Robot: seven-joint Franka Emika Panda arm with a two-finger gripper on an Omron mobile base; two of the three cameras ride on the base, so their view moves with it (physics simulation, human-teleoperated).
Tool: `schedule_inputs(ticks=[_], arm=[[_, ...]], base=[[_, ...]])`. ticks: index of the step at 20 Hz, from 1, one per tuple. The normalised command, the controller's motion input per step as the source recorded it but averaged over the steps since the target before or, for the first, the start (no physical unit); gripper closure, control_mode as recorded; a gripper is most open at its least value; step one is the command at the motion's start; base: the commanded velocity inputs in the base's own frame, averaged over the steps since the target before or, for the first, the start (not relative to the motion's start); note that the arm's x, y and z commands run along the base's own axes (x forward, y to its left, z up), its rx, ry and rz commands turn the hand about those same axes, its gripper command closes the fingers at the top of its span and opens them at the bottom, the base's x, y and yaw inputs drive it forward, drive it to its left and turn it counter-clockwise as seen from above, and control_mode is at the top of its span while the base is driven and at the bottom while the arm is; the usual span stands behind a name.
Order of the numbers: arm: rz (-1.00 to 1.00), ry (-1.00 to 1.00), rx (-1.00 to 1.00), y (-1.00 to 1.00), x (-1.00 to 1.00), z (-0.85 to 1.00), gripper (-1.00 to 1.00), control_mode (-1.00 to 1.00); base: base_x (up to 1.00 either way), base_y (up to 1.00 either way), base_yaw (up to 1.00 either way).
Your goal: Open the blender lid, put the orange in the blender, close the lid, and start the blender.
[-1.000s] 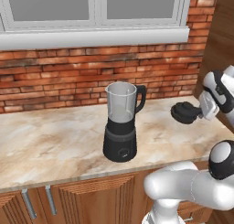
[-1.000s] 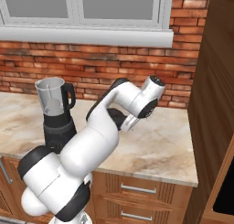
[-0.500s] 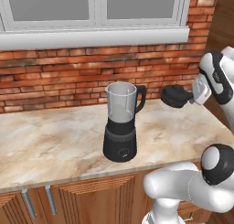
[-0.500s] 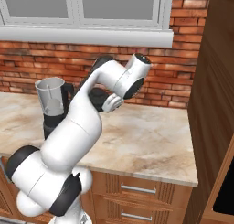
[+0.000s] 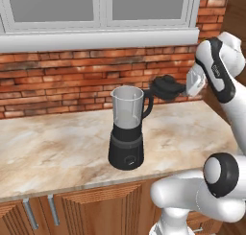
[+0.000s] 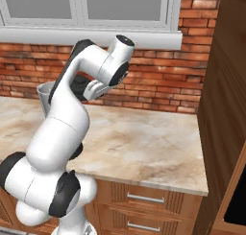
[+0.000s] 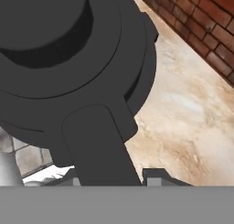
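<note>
The blender [image 5: 127, 128] stands on the counter, a black base with a front dial under a clear jar whose top is uncovered. My gripper [image 5: 179, 89] is shut on the blender lid [image 5: 166, 87], a round black cap held in the air just right of the jar's rim and slightly above it. In the right base view the lid [image 6: 78, 91] shows dark behind my forearm, next to the jar [image 6: 45, 93]. The hand view looks closely at the lid [image 7: 68, 58] from one side. The orange is out of view.
A brick wall [image 5: 57, 80] and a white window sill [image 5: 96, 37] run behind the marble counter [image 5: 53, 147]. A tall wooden cabinet [image 6: 226, 109] closes off the counter's right end. Drawers [image 6: 144, 200] sit below the front edge.
My arm has swung left and a little higher with the lid, bringing it from the counter's right end to just beside the jar. The blender has not moved.
</note>
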Motion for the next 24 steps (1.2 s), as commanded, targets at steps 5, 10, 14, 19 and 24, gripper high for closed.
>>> schedule_inputs(ticks=[5, 10, 14, 19, 24], arm=[[0.00, 0.00, 0.00, 0.67, 0.17, 0.38, 1.00, -1.00], [0.00, 0.00, 0.00, 0.61, 0.17, 0.21, 1.00, -1.00], [0.00, 0.00, -0.03, 0.47, 0.12, 0.02, 1.00, -1.00], [0.00, 0.00, -0.08, 0.46, 0.11, 0.00, 1.00, -1.00], [0.00, 0.00, -0.05, 0.35, 0.19, 0.00, 1.00, -1.00]], base=[[0.00, 0.00, 0.00], [0.00, 0.00, 0.00], [0.00, 0.00, 0.00], [0.00, 0.00, 0.00], [0.00, 0.00, 0.00]])
